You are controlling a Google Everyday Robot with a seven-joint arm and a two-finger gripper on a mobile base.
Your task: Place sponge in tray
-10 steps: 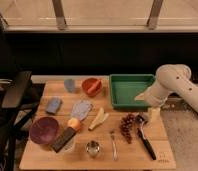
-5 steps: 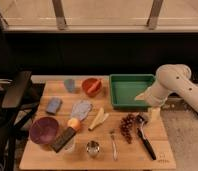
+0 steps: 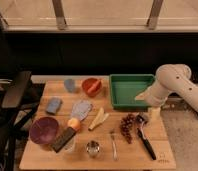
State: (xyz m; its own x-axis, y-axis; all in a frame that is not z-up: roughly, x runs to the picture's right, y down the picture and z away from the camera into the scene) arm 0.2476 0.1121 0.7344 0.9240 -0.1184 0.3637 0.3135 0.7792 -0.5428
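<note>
While gripper [image 3: 153, 111] beside tray [image 3: 132, 76], sponge [image 3: 53, 105] blue

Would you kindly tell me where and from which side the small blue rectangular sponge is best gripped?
Probably across its narrower width, coming straight down: the small blue rectangular sponge lies flat on the wooden table, apart from the blue-grey cloth beside it. The gripper hangs at the table's right edge, beside the large green plastic tray.

Take the tray [image 3: 132, 76] as your marker on the tabletop [image 3: 132, 155]: the end effector [image 3: 154, 113] hangs just off its front right corner, a bowl [image 3: 92, 86] sits just to its left, and the sponge [image 3: 54, 105] lies well left of it — nearer the front.
</note>
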